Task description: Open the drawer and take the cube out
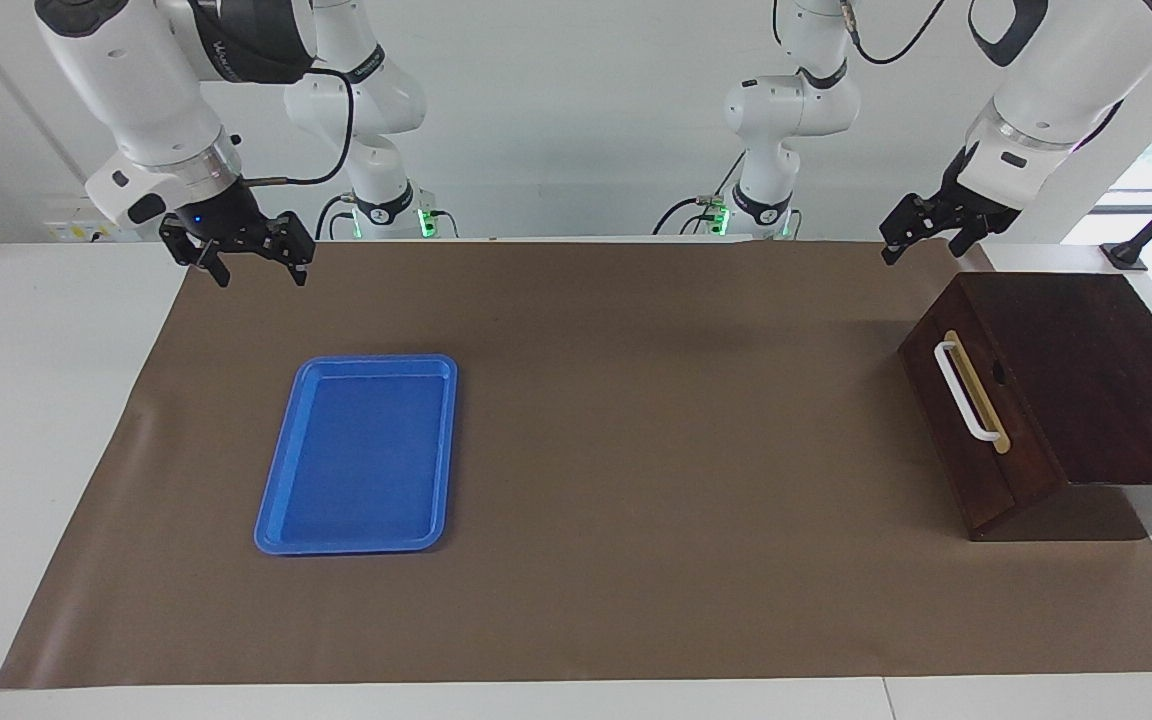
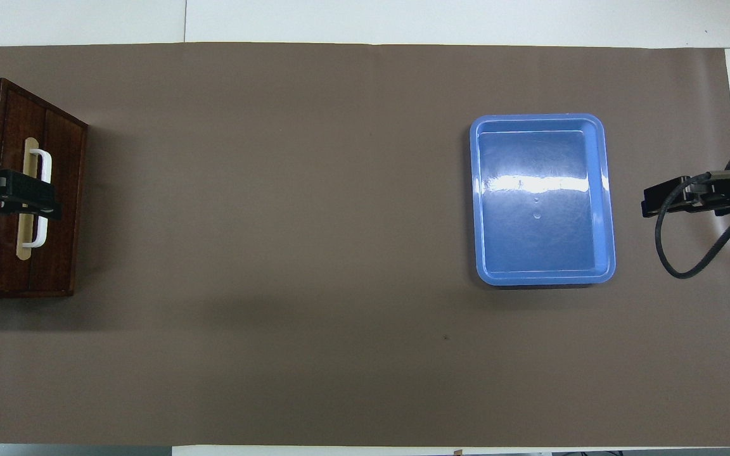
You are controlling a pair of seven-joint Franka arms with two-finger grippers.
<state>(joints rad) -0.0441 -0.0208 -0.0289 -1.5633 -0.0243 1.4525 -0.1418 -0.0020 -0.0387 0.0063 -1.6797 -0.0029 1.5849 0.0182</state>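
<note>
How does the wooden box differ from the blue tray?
The box is dark wood, tall and closed, its drawer shut; the tray is blue plastic, flat, open-topped and empty. The box sits at the left arm's end, the tray toward the right arm's. Both rest on the brown mat.

Drawer (image 2: 54, 202) shut; left gripper (image 2: 42, 201) over handle (image 2: 40, 197); blue tray (image 2: 606, 190).

Your facing camera sits high across the table, looking at both robots; your overhead camera looks steeply down from their end. Both share the brown mat (image 1: 636, 450), blue tray (image 1: 356, 455) and drawer (image 1: 976, 410).
</note>
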